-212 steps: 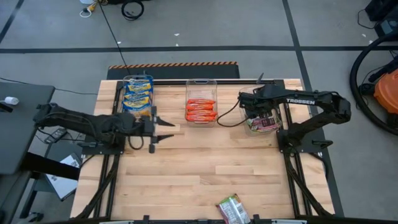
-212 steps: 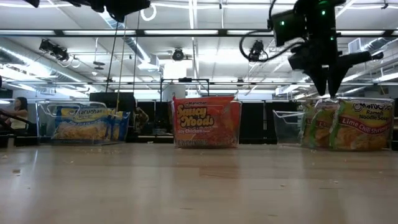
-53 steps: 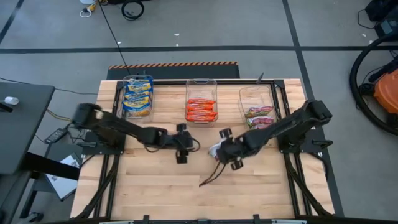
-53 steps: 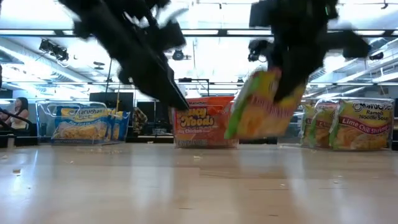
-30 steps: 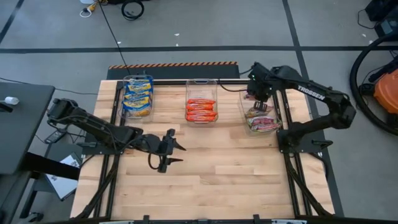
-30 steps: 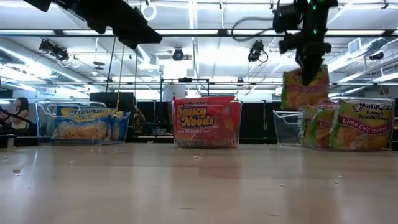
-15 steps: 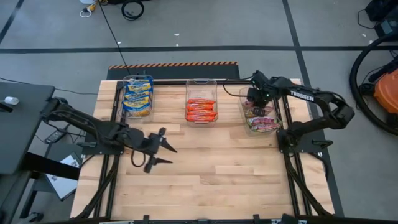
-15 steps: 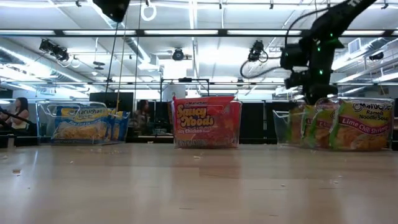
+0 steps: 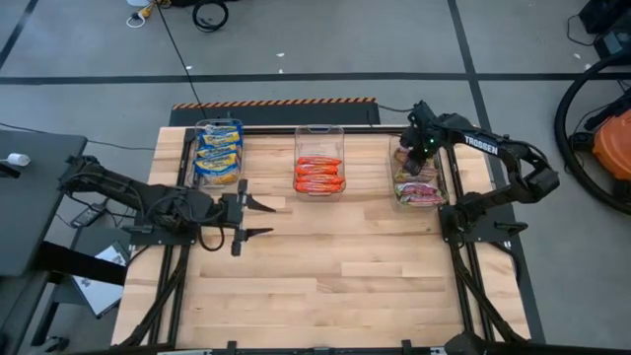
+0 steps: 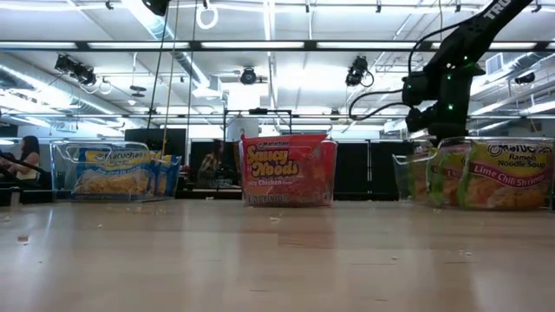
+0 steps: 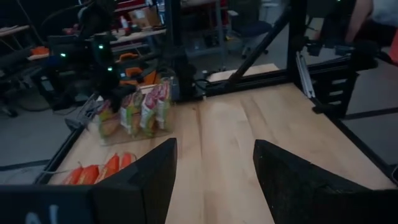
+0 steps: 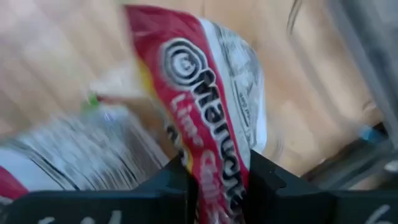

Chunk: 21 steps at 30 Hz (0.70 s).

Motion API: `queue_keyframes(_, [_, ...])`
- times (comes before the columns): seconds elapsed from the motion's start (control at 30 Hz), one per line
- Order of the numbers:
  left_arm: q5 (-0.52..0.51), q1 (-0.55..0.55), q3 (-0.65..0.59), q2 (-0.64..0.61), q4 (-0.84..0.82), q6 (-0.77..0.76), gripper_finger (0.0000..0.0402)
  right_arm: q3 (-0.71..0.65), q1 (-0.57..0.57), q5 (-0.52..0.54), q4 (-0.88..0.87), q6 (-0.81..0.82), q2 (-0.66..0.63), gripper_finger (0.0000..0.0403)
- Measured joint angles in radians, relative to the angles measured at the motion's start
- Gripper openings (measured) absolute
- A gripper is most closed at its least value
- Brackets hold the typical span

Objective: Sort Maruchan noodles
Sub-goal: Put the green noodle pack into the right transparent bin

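Observation:
The Maruchan noodles stand sorted in three clear bins along the table's far edge. Yellow-and-blue packets (image 9: 218,153) fill the left bin, orange-red ones (image 9: 318,175) the middle, and pink-and-green lime chili ones (image 9: 417,187) the right. My right gripper (image 9: 419,161) is over the far end of the right bin, shut on one more lime chili packet (image 12: 211,112). My left gripper (image 9: 268,220) hovers open over bare wood near the table's left side and holds nothing. My right gripper pinches the lime chili packet between its two fingers at one edge (image 12: 214,171), coming from above and pointing down into the right bin. The packet extends away from the fingers among the other packets (image 12: 74,143). What its lower end rests on is hidden.
The bins' clear walls (image 10: 403,178) stand around the packets. A black frame rail (image 9: 296,129) runs along the far edge. Bare wood (image 9: 335,276) spreads across the table's middle and near part. A person shows far off beyond the table (image 10: 26,156).
My right gripper came down from above the right bin, lowering the lime chili packet from clear above the rim in among the other packets. My left gripper, still open, drew back toward the table's left edge.

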Motion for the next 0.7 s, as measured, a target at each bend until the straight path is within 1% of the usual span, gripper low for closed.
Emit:
queue_keyframes(0.13, [0.002, 0.003, 0.0, 0.0, -0.005, -0.003, 0.0217, 0.024, -0.009, -0.018, 0.012, 0.002, -0.012, 0.0117])
queue_keyframes(0.27, [0.002, 0.003, 0.0, 0.0, -0.014, -0.013, 0.0217, 0.041, -0.009, 0.004, -0.006, -0.014, -0.012, 0.0137])
queue_keyframes(0.43, [0.002, 0.003, 0.0, -0.003, -0.013, -0.015, 0.0217, 0.049, -0.008, 0.088, 0.0, -0.044, -0.012, 0.0144])
queue_keyframes(0.57, [0.002, 0.003, 0.0, -0.003, -0.012, -0.015, 0.0217, 0.049, -0.005, 0.127, 0.0, -0.089, -0.012, 0.0119])
queue_keyframes(0.7, [0.002, 0.003, 0.0, -0.003, -0.013, -0.014, 0.0217, 0.049, 0.018, 0.13, -0.007, -0.125, -0.012, 0.0063])
